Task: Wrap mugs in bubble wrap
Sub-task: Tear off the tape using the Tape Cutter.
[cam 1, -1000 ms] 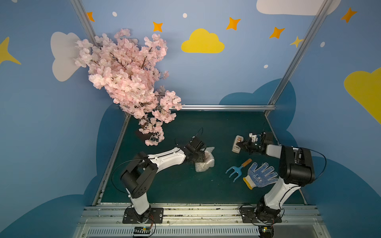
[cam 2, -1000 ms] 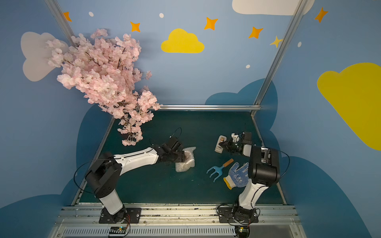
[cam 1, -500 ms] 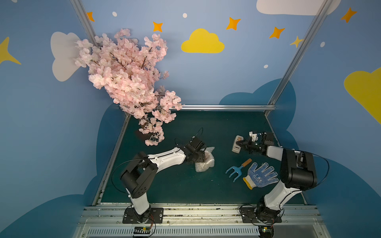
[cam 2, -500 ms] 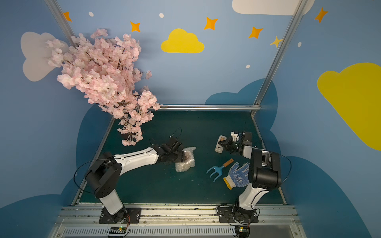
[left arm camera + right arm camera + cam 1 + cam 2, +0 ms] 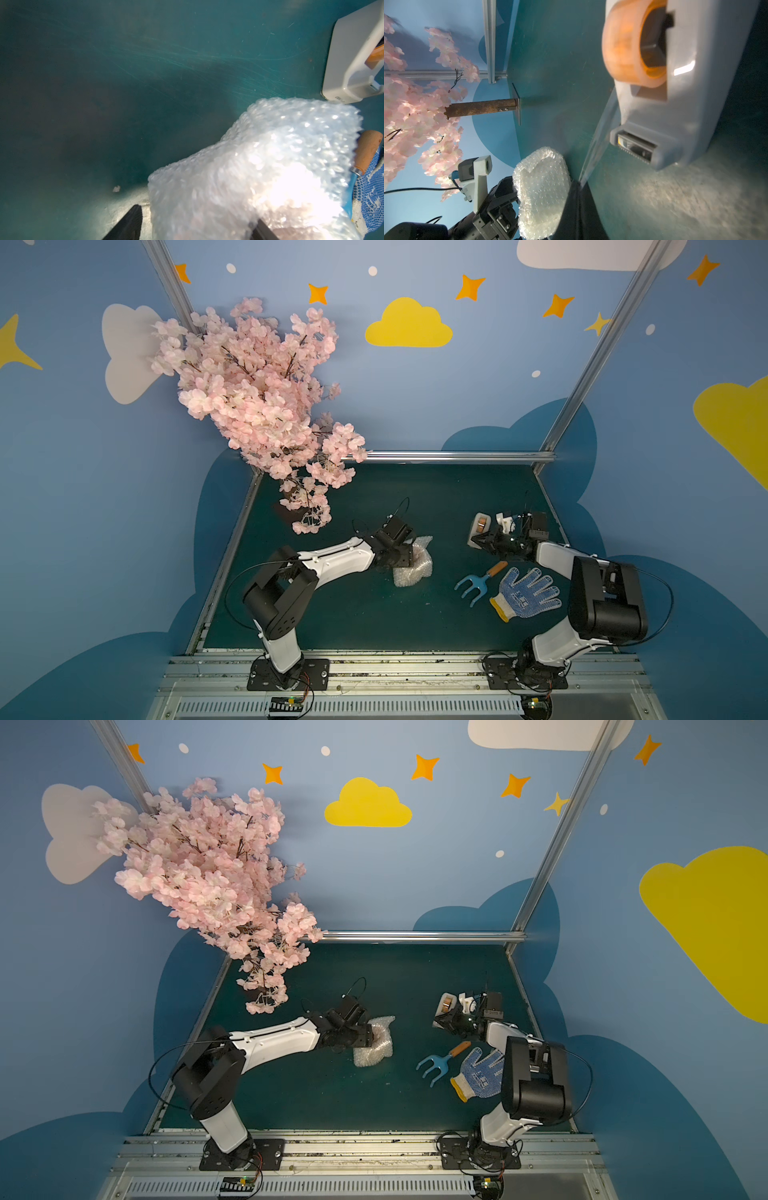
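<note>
Since mug lies hidden inside bubble wrap bundle mid-mat, we judge wrapping mostly done. Left gripper clamped across bundle. Right gripper pinched together on tape strip stretched from tape dispenser. Remaining: tear tape, seal bundle.

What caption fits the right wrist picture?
Right end effector holds a tape strip from the dispenser, bubble wrap beyond.

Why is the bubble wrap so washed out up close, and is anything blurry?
Left wrist view: glare blows the bubble wrap white, and its near part is soft. Right wrist view: the close tape dispenser is blurred, and the clear tape barely shows. Both top views: dimmer, evenly lit, sharp.
</note>
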Robot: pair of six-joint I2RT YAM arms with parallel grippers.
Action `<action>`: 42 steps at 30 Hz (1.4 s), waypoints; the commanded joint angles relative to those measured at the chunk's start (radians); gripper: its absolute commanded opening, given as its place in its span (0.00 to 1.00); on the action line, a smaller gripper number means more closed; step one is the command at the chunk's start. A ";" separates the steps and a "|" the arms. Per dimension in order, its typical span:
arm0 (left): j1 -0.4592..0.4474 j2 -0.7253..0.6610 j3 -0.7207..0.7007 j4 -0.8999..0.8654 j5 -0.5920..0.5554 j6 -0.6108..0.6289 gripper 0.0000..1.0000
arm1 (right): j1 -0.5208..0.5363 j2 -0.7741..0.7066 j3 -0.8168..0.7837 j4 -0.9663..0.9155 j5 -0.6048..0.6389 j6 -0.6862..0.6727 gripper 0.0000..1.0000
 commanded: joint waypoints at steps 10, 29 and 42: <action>-0.002 0.027 -0.015 -0.031 -0.002 0.009 0.74 | 0.035 -0.059 -0.068 -0.126 0.043 -0.043 0.00; -0.002 0.021 -0.008 -0.041 -0.005 0.010 0.74 | 0.057 0.062 -0.009 -0.273 0.249 -0.076 0.00; -0.001 0.020 -0.018 -0.035 -0.009 0.004 0.74 | 0.118 0.089 0.065 -0.455 0.402 -0.020 0.00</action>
